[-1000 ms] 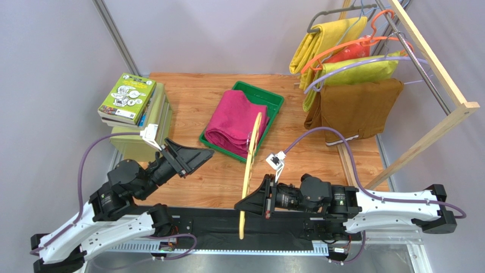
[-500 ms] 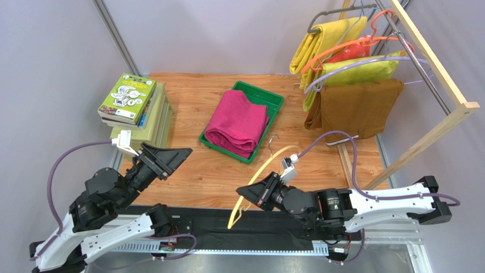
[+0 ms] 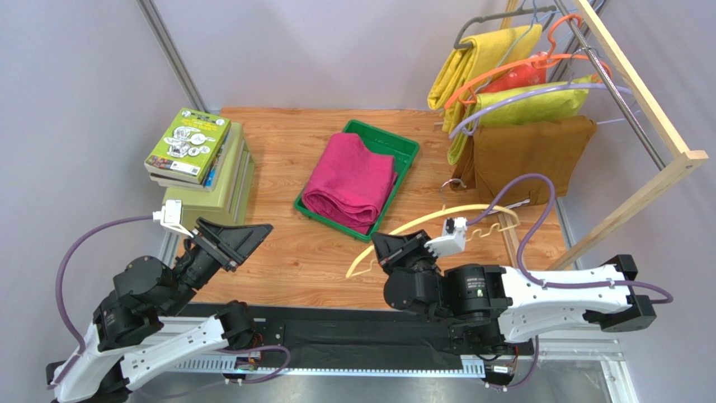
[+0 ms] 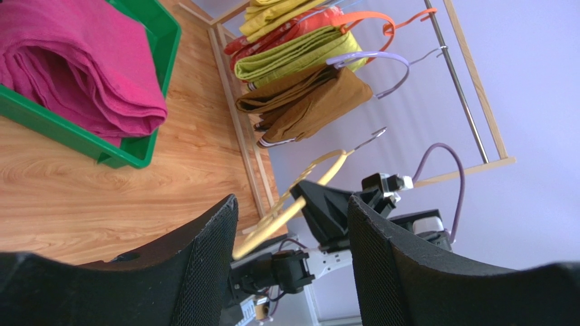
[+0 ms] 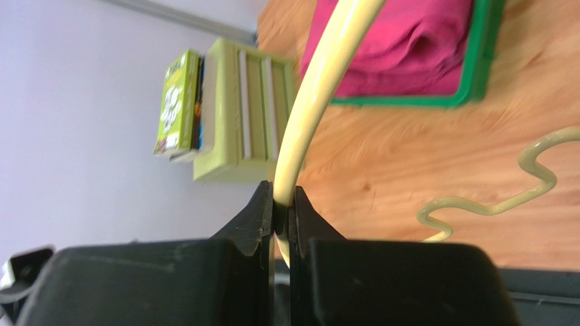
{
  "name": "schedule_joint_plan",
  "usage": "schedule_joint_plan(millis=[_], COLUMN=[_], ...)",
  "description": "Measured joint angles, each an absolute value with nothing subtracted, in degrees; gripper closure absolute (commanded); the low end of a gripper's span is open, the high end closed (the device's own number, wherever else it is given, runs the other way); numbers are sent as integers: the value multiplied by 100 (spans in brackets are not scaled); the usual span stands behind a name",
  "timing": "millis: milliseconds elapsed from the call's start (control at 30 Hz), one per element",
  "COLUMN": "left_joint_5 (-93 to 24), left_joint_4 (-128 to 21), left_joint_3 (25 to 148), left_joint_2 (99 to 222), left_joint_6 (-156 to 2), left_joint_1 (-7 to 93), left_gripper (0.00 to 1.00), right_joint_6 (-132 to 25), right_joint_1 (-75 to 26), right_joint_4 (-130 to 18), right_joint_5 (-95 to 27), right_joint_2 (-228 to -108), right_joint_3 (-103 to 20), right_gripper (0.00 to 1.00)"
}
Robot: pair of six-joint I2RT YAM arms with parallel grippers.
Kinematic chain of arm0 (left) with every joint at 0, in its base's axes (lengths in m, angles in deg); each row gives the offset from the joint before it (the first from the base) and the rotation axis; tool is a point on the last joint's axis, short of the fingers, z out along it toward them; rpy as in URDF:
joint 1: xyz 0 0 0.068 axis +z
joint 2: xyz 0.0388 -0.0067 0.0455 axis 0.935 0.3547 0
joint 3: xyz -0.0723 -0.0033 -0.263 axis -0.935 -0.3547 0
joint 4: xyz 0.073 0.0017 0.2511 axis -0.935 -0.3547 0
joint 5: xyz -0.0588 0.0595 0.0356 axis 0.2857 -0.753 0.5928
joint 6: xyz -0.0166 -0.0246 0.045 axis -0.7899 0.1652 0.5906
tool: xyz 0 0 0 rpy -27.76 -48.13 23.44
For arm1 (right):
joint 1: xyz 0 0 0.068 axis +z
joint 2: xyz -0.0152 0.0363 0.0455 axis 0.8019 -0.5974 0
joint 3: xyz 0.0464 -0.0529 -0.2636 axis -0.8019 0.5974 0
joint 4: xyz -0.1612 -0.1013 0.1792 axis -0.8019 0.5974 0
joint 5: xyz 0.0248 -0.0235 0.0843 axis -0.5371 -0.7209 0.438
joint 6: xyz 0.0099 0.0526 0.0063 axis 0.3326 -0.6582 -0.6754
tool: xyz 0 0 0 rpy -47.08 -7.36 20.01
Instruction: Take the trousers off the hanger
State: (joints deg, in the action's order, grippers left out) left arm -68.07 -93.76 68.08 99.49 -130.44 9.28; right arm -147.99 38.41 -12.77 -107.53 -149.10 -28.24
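Note:
The magenta trousers lie folded in the green tray, off the hanger. The cream-yellow hanger hangs roughly level over the table to the tray's right, hook toward the rack. My right gripper is shut on its curved arm near the left end. In the right wrist view the fingers pinch the hanger, its wavy bar at right and the trousers beyond. My left gripper is open and holds nothing, left of the tray; in its view the trousers sit upper left.
A stack of books rests on a pale green box at the left. At the right a wooden-framed rack carries yellow, olive and brown garments on orange and lilac hangers.
My right gripper has swung the hanger from upright beside the tray down and rightward until it lies nearly level. The left arm has drawn back toward the near left, still open.

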Motion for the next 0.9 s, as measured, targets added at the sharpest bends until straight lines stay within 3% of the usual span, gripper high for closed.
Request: schedule_joint_plan(millis=[367,633,900], left_joint_5=[-6818,-6672,-6516], left_joint_4=[-9409,-9304,-9201], left_joint_3=[6808,6730,6727], left_joint_2=[9933,9986,10165], left_joint_6=[-13038,-13038,-13033], left_joint_1=[928,928,928], left_gripper=[35,36,36], right_joint_6=[-12705,-10368,-9079], right_joint_1=[2901,1358,840], right_joint_4=[-1432,-3056,-3690], right_joint_5=[-11337,-10572,-10312], right_joint_2=[-14773,-14067,-14047], right_joint_3=[-3088,-2845,-2894], right_gripper=[100,100,100])
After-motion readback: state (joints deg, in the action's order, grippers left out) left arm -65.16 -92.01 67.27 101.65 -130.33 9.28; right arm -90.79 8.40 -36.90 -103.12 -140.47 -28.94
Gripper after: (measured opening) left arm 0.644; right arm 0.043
